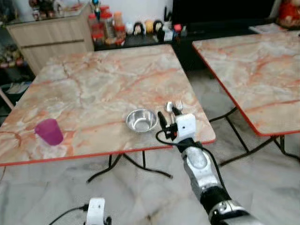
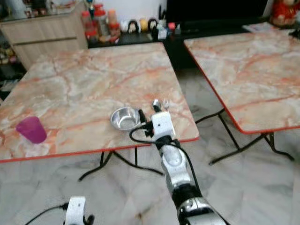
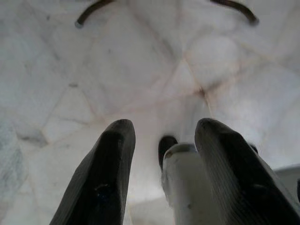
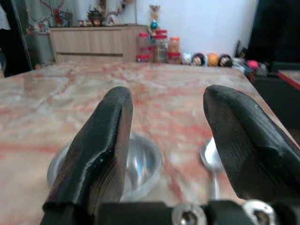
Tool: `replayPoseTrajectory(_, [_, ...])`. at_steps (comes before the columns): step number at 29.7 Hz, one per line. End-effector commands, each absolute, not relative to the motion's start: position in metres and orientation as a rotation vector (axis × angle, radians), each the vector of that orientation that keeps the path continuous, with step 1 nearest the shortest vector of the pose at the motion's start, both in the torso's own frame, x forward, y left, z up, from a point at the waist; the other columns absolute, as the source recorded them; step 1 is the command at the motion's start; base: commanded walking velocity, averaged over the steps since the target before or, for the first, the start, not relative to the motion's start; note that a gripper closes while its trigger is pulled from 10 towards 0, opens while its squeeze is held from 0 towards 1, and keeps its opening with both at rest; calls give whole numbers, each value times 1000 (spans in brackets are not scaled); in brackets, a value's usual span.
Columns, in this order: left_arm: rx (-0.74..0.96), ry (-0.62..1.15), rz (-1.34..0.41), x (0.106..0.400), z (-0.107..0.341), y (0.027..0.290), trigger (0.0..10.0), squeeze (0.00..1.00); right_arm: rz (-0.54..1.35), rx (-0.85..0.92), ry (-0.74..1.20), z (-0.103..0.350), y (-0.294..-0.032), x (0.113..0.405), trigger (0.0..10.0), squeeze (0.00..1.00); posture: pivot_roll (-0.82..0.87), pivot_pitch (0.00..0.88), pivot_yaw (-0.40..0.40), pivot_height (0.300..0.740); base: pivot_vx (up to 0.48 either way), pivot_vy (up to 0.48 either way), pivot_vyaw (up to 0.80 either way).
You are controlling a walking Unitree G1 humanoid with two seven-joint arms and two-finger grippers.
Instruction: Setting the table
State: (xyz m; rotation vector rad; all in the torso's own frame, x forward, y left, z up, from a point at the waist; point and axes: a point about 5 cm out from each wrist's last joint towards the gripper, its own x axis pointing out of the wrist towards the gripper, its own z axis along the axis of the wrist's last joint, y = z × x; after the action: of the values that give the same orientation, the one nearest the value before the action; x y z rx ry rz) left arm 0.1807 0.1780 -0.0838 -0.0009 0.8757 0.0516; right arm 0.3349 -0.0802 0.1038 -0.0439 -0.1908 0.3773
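Note:
A steel bowl [image 1: 141,120] stands near the front right of the marble table [image 1: 93,84]. A spoon [image 1: 168,107] and a fork [image 1: 178,104] lie side by side just right of the bowl. A purple cup [image 1: 49,131] stands upright at the front left. My right gripper [image 1: 168,114] hovers low over the table's front right edge, open, with one finger towards the bowl [image 4: 136,164] and the other over the spoon [image 4: 211,157]; nothing is between them. My left gripper [image 3: 161,129] hangs open above the floor, below the table.
A second marble table [image 1: 253,70] stands to the right across a narrow aisle. At the back are a wooden cabinet [image 1: 51,33] and a low dark shelf with jars and bottles [image 1: 105,28]. Black folding legs [image 1: 122,164] spread under the table.

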Motion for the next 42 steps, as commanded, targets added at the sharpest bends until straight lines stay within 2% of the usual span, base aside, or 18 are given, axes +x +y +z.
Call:
replayPoseTrajectory(1, [17,877,79,180,-83,189,10000,0,409,-17,-225,111,-69,335,10000,0,-18,0,35,740,412,0,0])
replayPoseTrajectory(8, [17,877,82,180,-83,189,10000,0,449,-59,-242,111,-67,331,10000,0,-20,0,35,740,411,0,0])
replayPoseTrajectory(12, [18,873,85,181,-82,189,10000,0,487,-60,-260,111,-62,327,10000,0,-22,0,36,740,391,0,714])
replayPoseTrajectory(23, [13,870,90,180,-82,191,10000,0,439,-12,-245,105,-67,321,10000,0,-17,0,34,740,0,0,0])
replayPoseTrajectory(37, [24,887,86,175,-84,195,10000,0,314,98,-137,92,-87,306,10000,0,-35,0,46,740,0,0,0])
replayPoseTrajectory(42, [24,898,87,171,-86,198,10000,0,223,95,10,70,-101,305,10000,0,-32,0,46,740,0,0,0])
